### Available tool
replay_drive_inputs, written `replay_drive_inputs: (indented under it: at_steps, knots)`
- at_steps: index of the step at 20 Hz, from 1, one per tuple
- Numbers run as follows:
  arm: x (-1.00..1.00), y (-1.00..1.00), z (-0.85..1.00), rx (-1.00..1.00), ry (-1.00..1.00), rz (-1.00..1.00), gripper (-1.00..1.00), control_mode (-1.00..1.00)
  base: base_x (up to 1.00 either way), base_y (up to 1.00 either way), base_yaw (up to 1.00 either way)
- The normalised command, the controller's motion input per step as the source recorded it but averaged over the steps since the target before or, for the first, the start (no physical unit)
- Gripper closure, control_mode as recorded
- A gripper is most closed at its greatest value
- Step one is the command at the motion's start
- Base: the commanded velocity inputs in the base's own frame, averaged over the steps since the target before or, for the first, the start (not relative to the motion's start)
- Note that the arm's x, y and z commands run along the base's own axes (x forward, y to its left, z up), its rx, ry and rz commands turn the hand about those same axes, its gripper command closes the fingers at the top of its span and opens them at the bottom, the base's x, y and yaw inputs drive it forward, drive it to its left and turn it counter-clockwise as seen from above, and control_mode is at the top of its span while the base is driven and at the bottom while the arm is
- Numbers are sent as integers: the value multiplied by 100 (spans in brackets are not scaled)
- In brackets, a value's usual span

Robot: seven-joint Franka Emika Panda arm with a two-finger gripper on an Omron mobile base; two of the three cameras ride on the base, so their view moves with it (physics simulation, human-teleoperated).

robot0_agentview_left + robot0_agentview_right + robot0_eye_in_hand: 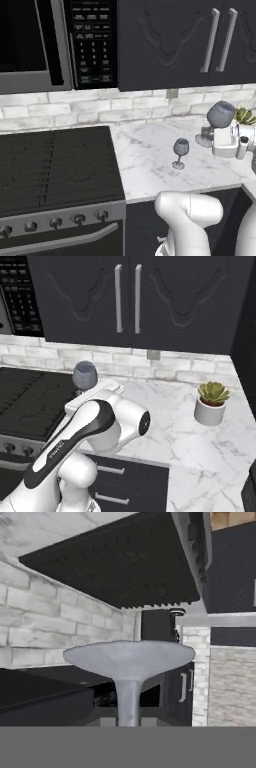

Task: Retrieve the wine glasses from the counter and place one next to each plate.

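One wine glass point(180, 152) stands upright on the white marble counter point(145, 160), a little in from its front edge. A second wine glass point(220, 115) is lifted above the counter's right part and tilted, bowl up and to the right. My gripper point(214, 132) is shut on its stem. In the right base view its greyish bowl point(85, 375) shows just above my arm. The hand view looks along the stem point(129, 704) at the round foot point(129, 657) close up. The plates are out of view.
A black stove point(55, 165) adjoins the counter on the left, under a microwave point(30, 45). A potted succulent point(212, 401) sits at the counter's right end near the brick backsplash. Dark upper cabinets point(130, 296) hang overhead.
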Motion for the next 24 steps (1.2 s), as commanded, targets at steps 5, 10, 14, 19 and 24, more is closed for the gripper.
replay_drive_inputs:
  at_steps: [5,10,14,19,24]
  knots:
    - [0,0,0,0,0,0,100,100,-58,94,36]
    - [0,0,0,0,0,0,100,100,0,5,100]
    - [0,0,0,0,0,0,100,100,0,0,100]
    - [0,0,0,0,0,0,100,100,0,0,100]
    - [0,0,0,0,0,0,100,100,0,12,99]
